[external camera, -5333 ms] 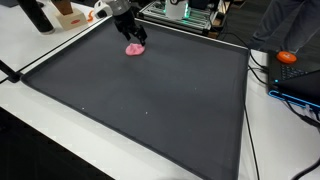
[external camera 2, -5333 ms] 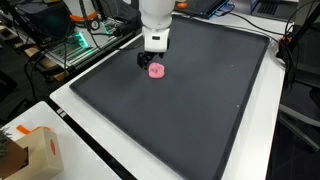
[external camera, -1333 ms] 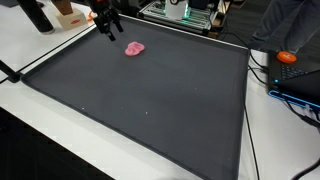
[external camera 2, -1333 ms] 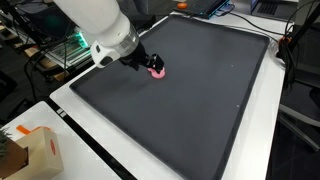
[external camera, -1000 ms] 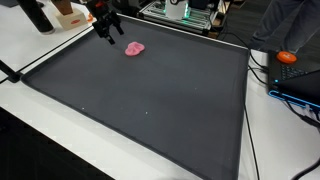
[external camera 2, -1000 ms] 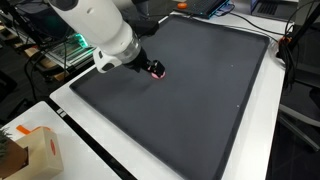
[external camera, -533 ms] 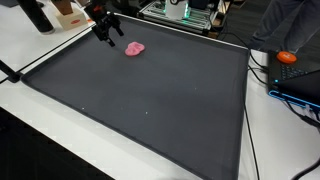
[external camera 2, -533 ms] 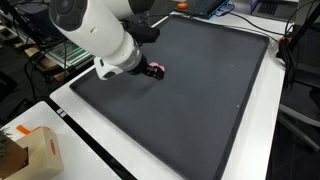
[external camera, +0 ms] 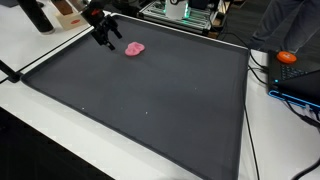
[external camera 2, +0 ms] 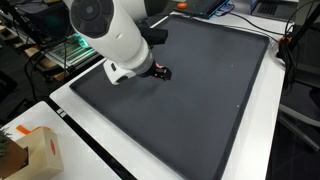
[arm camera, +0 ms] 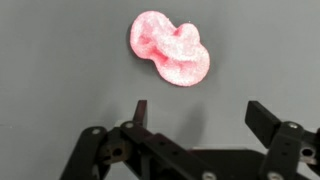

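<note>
Pink lump (arm camera: 168, 48) on dark mat (external camera: 150, 100) — jaws spread wide, empty, just beside.

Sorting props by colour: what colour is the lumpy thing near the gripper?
Pink. The lump shows best in the wrist view.

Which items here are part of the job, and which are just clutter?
In use: open hand; pink lumpy piece just ahead of it, untouched; dark grey mat underneath.
Lying about: small orange object; brown cardboard box; black bottle.

Pink lump (arm camera: 170, 50), perhaps speckled; black mat (external camera: 150, 100).
</note>
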Robot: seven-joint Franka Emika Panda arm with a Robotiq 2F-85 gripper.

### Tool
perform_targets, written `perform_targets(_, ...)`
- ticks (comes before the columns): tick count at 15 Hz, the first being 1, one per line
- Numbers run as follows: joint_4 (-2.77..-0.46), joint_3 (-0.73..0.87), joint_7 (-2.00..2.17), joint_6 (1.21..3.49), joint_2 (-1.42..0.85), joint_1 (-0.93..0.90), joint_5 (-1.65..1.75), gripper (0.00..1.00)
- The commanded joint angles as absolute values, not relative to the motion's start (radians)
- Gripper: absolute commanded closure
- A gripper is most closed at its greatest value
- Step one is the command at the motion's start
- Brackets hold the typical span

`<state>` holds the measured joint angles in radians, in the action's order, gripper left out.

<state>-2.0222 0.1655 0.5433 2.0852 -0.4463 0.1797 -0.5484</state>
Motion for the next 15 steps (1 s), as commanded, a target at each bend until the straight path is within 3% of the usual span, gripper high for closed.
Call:
perform_targets(1,-1.930,0.163,0.530,2.034,-0.517,0.148,-0.436,0.00)
perform_targets(15,-1.795,0.076,0.202,1.964,-0.586,0.029,-0.106,0.00)
